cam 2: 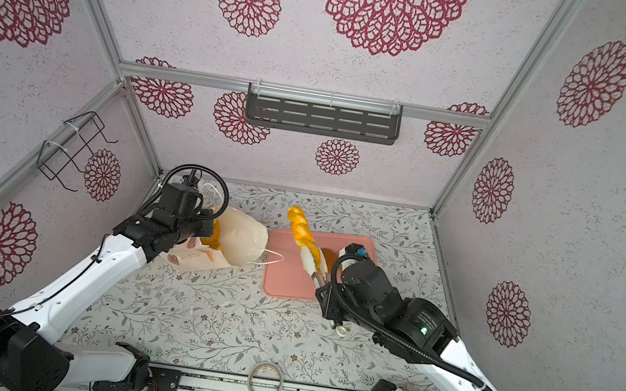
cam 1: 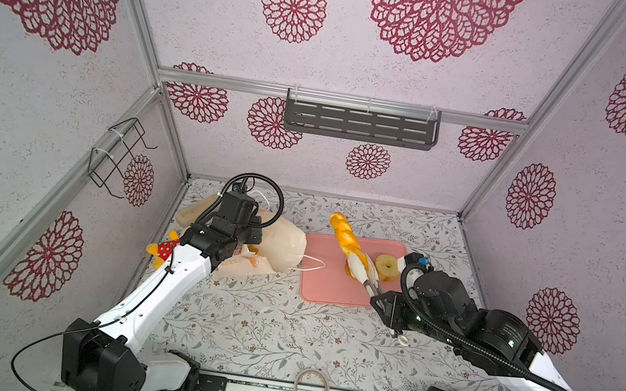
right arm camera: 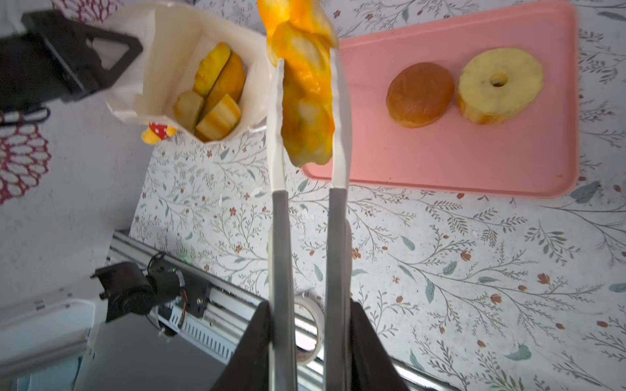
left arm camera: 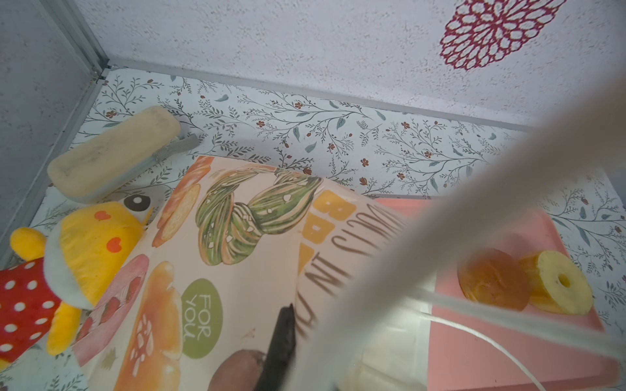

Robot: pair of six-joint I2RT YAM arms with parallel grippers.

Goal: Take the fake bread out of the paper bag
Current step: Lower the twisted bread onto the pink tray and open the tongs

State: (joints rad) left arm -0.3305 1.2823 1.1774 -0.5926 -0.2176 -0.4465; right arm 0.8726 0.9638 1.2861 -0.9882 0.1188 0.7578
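Observation:
The cream paper bag (cam 1: 282,246) (cam 2: 243,243) lies tilted at the back left, its mouth held open. My left gripper (cam 2: 205,227) is shut on the bag's rim; one black finger (left arm camera: 281,345) presses on the printed side (left arm camera: 237,270). Several yellow breads (right arm camera: 216,88) sit inside the bag (right arm camera: 162,50). My right gripper (right arm camera: 310,325) (cam 1: 380,299) is shut on metal tongs (right arm camera: 279,237). The tongs clamp a braided bread stick (right arm camera: 305,101) (cam 1: 343,232), raised between the bag and the pink tray (right arm camera: 474,152). A brown bun (right arm camera: 420,94) and a ring bread (right arm camera: 498,88) lie on the tray.
A yellow plush toy (cam 1: 162,252) in a red dotted dress and a pale beige block (left arm camera: 111,152) lie beside the bag near the left wall. A tape roll (cam 1: 311,387) rests at the front edge. A wire rack (cam 1: 119,155) hangs on the left wall.

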